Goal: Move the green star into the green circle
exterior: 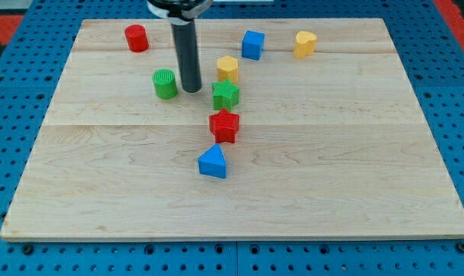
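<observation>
The green star [225, 95] sits near the middle of the wooden board [347, 169]. The green circle [165, 83], a round green cylinder, stands to the star's left. My tip [191, 90] rests on the board between them, close to the right of the green circle and a short gap left of the green star. It touches neither block as far as I can see.
A yellow block [228, 69] sits just above the green star, and a red star [224, 126] just below it. A blue triangle [213, 162] lies lower. A red cylinder [136, 37], a blue cube [252, 44] and a yellow heart-like block [305, 44] stand along the view's top.
</observation>
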